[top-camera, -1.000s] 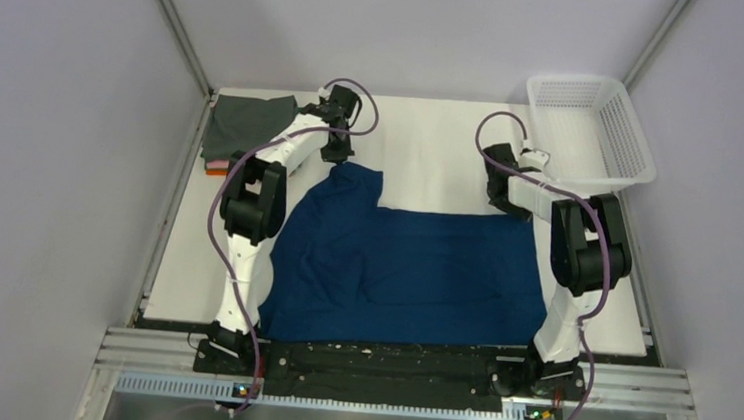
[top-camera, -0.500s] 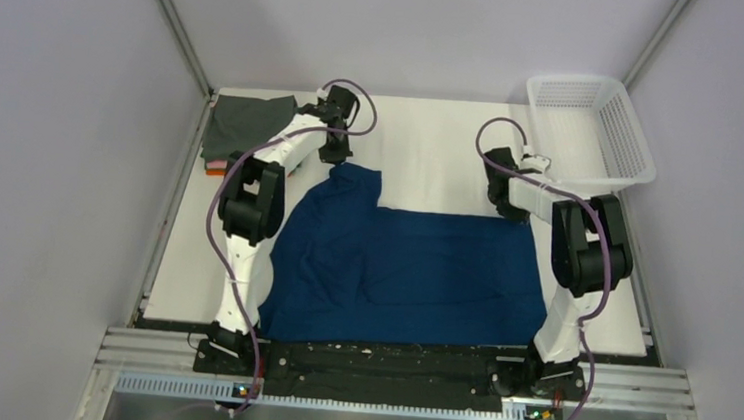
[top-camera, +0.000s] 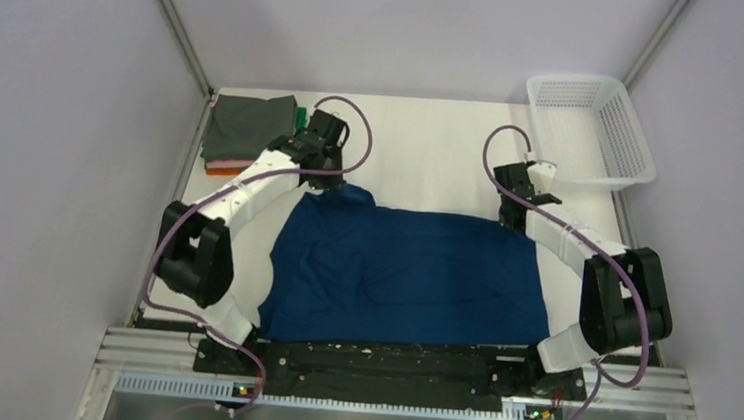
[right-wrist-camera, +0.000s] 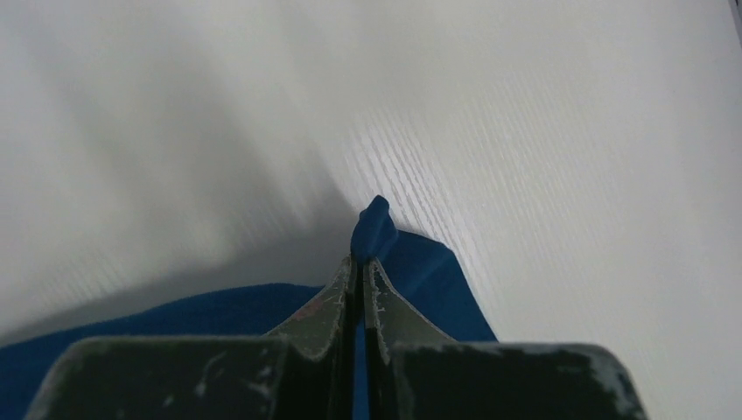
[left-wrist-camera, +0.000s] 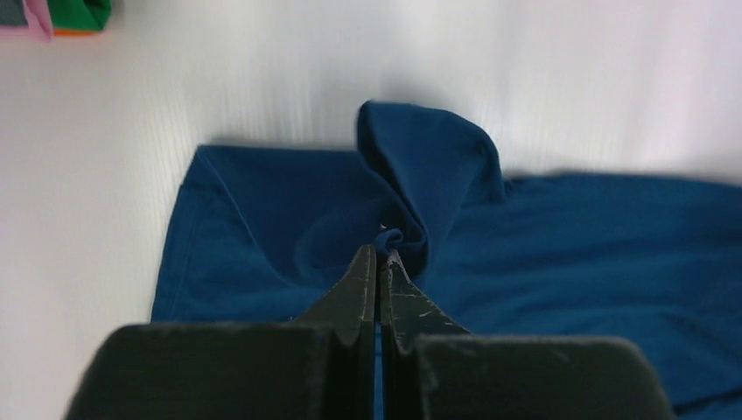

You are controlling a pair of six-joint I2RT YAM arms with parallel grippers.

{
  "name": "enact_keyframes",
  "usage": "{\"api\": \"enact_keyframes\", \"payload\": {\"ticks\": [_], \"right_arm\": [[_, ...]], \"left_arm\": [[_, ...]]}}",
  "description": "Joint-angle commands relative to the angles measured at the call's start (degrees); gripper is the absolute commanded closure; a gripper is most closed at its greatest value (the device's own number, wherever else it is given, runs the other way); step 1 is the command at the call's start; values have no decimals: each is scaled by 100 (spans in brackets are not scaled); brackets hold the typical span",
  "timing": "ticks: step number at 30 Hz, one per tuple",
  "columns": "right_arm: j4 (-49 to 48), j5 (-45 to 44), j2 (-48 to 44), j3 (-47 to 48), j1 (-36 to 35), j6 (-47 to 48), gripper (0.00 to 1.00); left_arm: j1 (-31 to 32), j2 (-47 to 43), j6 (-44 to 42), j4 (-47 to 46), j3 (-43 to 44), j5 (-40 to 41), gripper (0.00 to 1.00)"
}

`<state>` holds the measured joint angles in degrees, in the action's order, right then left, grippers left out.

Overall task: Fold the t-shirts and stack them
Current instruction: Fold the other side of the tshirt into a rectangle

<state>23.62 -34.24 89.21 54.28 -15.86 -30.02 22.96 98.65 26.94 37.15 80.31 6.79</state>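
Note:
The navy blue t-shirt [top-camera: 408, 273] lies spread on the white table between the two arms, no print showing. My left gripper [top-camera: 327, 180] is shut on a bunched fold at its far left corner; in the left wrist view the fingertips [left-wrist-camera: 382, 251] pinch blue cloth [left-wrist-camera: 437, 166] that curls up above them. At the far right corner my right gripper [top-camera: 511, 217] is shut on the shirt, with a small tab of cloth [right-wrist-camera: 374, 223] sticking out past the closed tips [right-wrist-camera: 360, 261]. A folded stack of t-shirts [top-camera: 244, 130], grey on top, sits at the far left.
A white mesh basket [top-camera: 587, 129] stands at the far right corner. The stack's green and pink edges [left-wrist-camera: 66, 16] show at the top left of the left wrist view. Bare white table [top-camera: 423, 154] stretches beyond the shirt.
My right gripper closed on the shirt's far right corner. Both arms swung their elbows outward and down. The raised left flap now sits lower, so the far edge looks straighter.

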Motion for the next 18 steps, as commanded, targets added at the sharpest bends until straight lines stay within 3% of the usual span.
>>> {"api": "enact_keyframes", "payload": {"ticks": [1,11,18], "right_arm": [[112,54,-764,-360,-171,116,98],[740,-99,-2181,-848,-172,107,98],[1211,-283,-2633,-995,-147,-160,98]], "left_arm": [[380,-953,14,-196,-621,316,100],[1595,-2959,730,311,-2161,1211,100],[1891,-4576,1630,1023,-3113,1248,100]]}}
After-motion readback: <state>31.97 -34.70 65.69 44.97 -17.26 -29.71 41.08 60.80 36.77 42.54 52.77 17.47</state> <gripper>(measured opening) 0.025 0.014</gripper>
